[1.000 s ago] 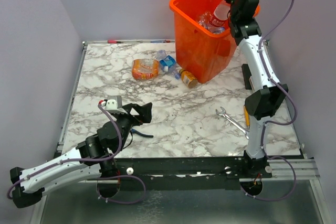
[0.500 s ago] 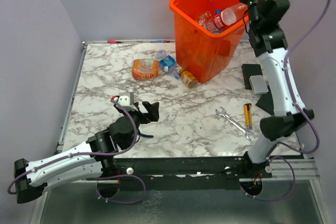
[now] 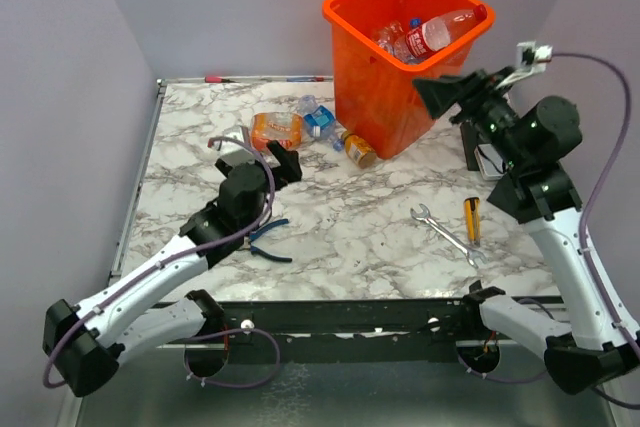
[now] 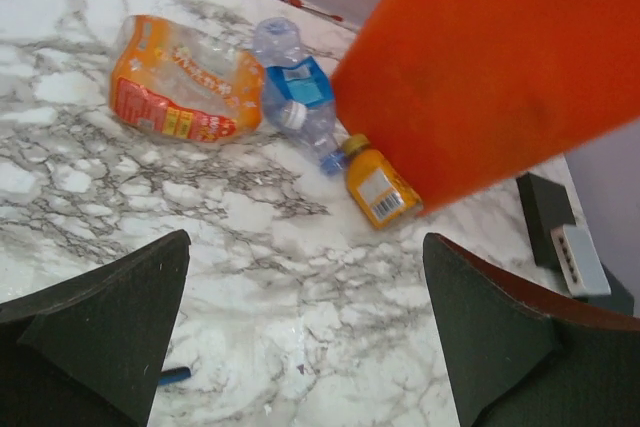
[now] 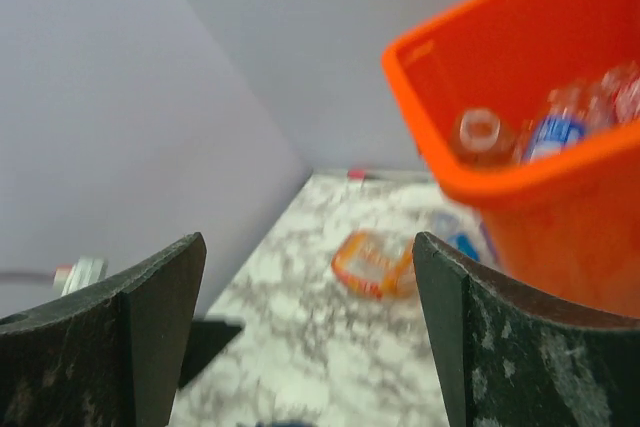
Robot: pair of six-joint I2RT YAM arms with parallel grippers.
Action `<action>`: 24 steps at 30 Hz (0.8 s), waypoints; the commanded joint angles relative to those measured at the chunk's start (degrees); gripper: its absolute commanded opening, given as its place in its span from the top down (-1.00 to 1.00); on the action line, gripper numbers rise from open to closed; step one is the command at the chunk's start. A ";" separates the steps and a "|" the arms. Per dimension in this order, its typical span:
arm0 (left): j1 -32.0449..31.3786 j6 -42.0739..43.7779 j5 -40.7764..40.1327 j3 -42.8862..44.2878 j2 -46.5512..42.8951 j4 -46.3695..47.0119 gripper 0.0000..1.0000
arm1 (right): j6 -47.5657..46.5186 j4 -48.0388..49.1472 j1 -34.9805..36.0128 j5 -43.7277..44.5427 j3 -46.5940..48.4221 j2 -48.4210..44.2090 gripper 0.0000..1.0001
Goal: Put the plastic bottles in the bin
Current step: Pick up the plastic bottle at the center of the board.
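The left gripper (image 4: 307, 239) is spread wide with nothing between its fingers, and it hangs over the marble table (image 3: 350, 217), aimed at the bottles left there. Just ahead of it lie a crushed orange-labelled bottle (image 4: 180, 87) and a blue-labelled bottle (image 4: 295, 97) touching it. A small yellow-orange bottle (image 4: 378, 187) rests against the foot of the orange bin (image 3: 385, 97).

The right gripper (image 5: 308, 247) is also spread and empty, and sits beside the bin's right wall, higher than the rim. A red-labelled bottle (image 3: 435, 34) lies inside the bin with its capped end propped on the rim, on top of several other bottles (image 3: 392, 37).

Most of the task looks done, with three bottles visible on the table to collect. The left arm seems best placed for the next pick. The propped bottle may need a nudge to settle.
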 commanded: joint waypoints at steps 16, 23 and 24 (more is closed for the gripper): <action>32.29 -21.22 32.37 1.63 23.25 2.68 -0.98 | 8.18 10.68 0.14 3.02 -49.89 -7.74 -0.75; 33.22 -25.12 37.79 -0.22 24.26 4.33 -0.96 | 7.66 32.07 0.79 4.32 -51.24 9.87 -0.87; 33.18 -25.04 37.89 -1.88 22.78 4.34 -0.96 | 7.35 33.86 1.32 4.28 -50.20 12.74 -0.88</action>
